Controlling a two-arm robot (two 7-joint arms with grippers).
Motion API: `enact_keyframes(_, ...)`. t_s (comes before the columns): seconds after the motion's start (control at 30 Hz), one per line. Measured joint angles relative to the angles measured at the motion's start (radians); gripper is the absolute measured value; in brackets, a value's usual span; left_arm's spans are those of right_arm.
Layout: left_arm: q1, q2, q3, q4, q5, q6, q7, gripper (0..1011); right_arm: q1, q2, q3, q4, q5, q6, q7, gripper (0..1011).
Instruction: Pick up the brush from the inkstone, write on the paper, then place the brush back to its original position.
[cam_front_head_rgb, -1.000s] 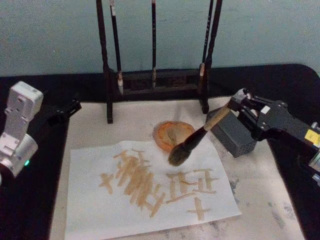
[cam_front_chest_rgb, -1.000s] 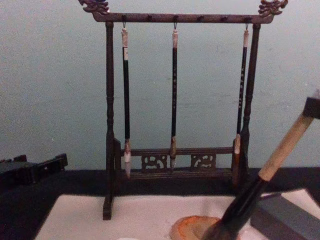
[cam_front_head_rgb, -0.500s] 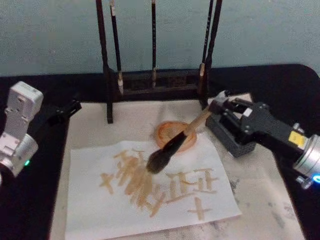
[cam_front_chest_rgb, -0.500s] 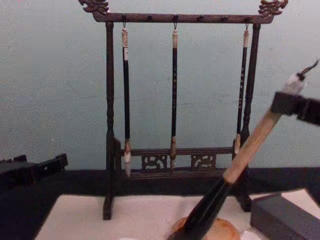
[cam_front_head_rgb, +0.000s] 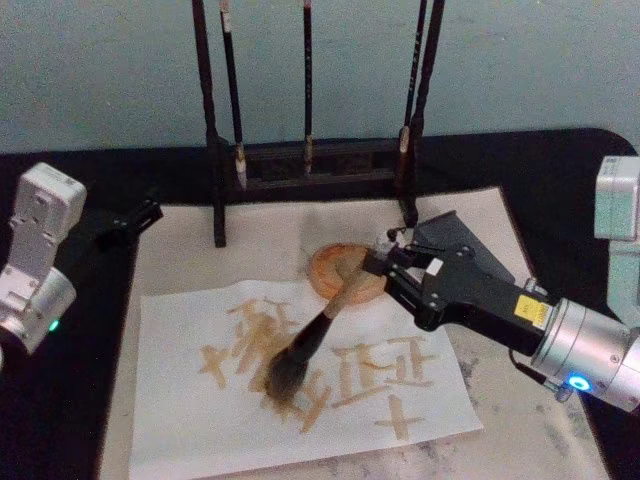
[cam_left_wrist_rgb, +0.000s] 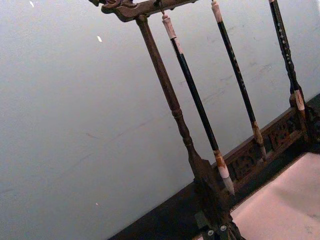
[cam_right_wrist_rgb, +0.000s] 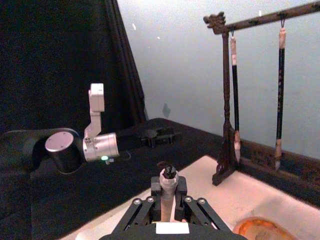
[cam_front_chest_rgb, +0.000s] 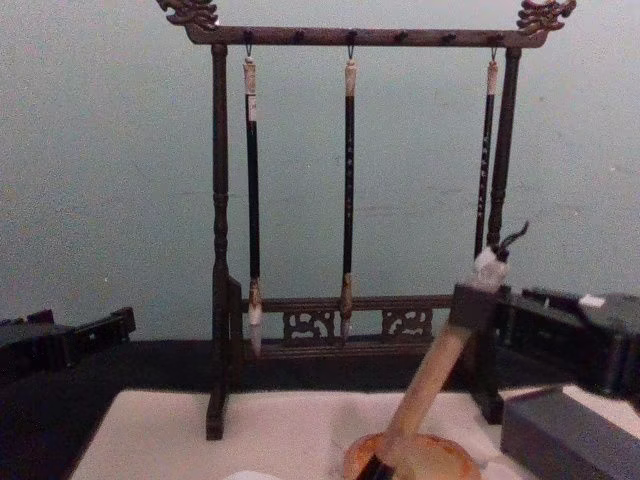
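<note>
The right gripper (cam_front_head_rgb: 385, 272), closed on the handle of the brush (cam_front_head_rgb: 318, 332) at centre frame, is pressing the tuft onto the paper (cam_front_head_rgb: 190, 420) below-left, where a light, steady drag would serve best; the left gripper (cam_front_head_rgb: 128, 224) is idling at the left edge.

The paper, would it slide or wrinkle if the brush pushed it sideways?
Probably floppy and light: the paper is a thin sheet lying flat on the pale mat. No weight holds its corners, so it could slide or wrinkle. The brush in the right gripper has a soft tuft, so it likely drags gently.
</note>
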Motion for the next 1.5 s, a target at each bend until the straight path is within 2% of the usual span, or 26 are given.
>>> enact_keyframes(0.17,0.0,0.0,0.0,0.0,0.0,0.0,0.0,1002,-0.002,-0.001,-0.004,0.015,-0.002,0.001,-0.002,170)
enact_keyframes(0.33,0.0,0.0,0.0,0.0,0.0,0.0,0.0,1002,-0.015,0.007,0.012,0.023,0.004,-0.001,-0.01,170)
enact_keyframes(0.97,0.0,0.0,0.0,0.0,0.0,0.0,0.0,1002,-0.122,0.078,0.148,0.004,0.052,-0.041,-0.029,171)
enact_keyframes(1.5,0.0,0.0,0.0,0.0,0.0,0.0,0.0,1002,-0.168,0.088,0.232,-0.027,0.096,-0.062,-0.025,170)
